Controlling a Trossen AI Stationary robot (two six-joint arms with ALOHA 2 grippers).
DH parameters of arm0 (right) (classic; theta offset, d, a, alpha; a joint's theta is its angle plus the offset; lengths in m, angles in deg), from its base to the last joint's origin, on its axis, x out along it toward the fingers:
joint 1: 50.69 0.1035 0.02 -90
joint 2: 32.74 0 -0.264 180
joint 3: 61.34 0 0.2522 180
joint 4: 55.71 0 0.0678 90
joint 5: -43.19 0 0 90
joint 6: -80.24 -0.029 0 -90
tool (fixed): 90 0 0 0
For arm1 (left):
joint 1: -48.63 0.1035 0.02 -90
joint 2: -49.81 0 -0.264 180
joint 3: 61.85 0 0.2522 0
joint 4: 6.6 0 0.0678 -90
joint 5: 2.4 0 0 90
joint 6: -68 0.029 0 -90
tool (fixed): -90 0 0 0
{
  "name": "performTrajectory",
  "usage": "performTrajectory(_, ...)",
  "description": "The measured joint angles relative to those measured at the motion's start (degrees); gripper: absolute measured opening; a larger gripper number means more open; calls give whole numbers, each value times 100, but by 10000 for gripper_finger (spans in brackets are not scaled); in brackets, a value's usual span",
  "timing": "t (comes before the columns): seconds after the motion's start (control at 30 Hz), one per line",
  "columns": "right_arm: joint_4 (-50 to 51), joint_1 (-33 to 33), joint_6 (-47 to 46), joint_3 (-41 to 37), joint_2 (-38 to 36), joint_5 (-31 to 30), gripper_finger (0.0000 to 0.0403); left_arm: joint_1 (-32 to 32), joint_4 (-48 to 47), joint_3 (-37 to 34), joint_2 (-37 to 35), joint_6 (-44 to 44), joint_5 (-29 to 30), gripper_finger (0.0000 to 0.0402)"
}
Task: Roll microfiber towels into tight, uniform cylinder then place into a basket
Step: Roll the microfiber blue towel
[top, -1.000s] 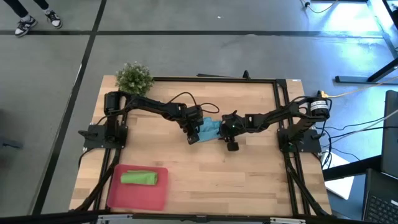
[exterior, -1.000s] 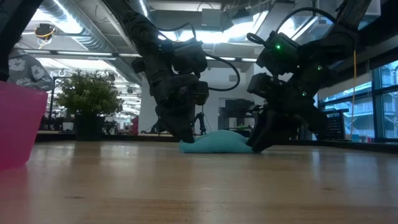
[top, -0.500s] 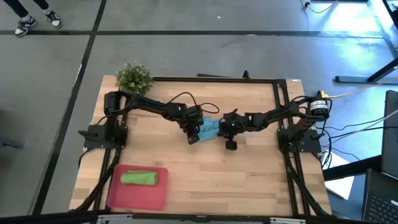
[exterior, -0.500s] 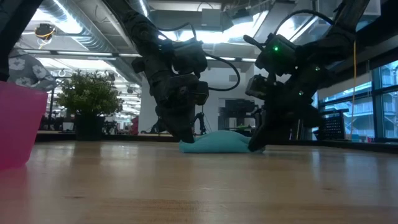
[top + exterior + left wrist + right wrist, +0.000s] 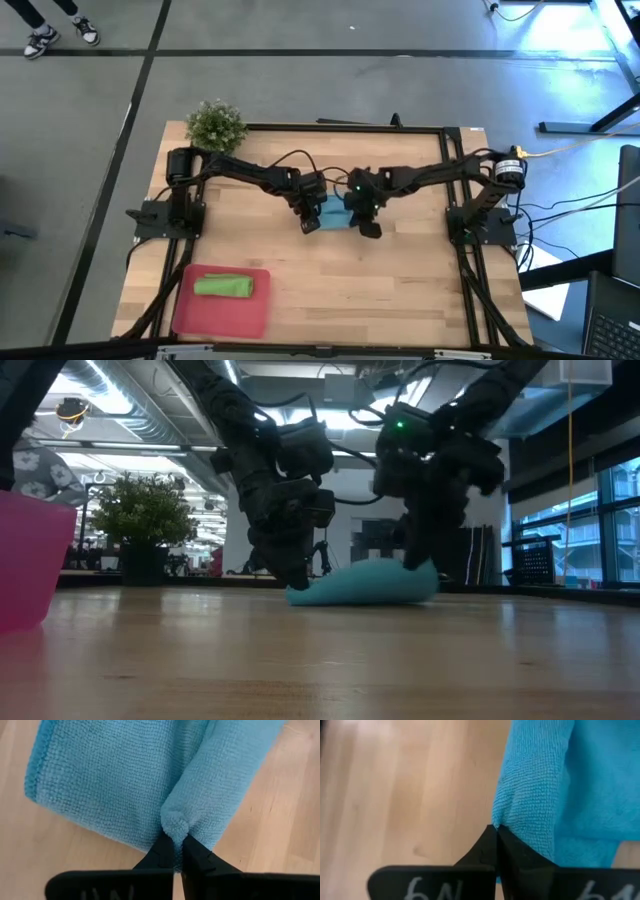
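The light blue microfiber towel lies near the middle of my desk, partly rolled into a soft, bunched fold, its nap fine and looped. The lime green microfiber towel is already rolled into a short cylinder and lies on its side inside the shallow pinkish-red plastic tray with rounded corners, at the desk's front left corner, well apart from the blue one.
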Motion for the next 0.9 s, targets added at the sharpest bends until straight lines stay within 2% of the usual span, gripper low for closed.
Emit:
performTrajectory(0.23,319,-598,-329,289,-4,672,1,-118,2,0,-8,44,165,0)
performTrajectory(0.4,286,-954,-675,295,218,1787,1,-196,48,0,-9,44,218,0)
performTrajectory(0.53,272,-1085,-1333,298,584,2590,0,-234,64,0,-5,41,205,0)
performTrajectory(0.67,158,-1179,-1675,298,847,2731,0,-268,47,0,-6,44,203,0)
performTrajectory(0.9,-54,-1485,-2811,298,868,2525,0,-304,39,0,-7,44,215,0)
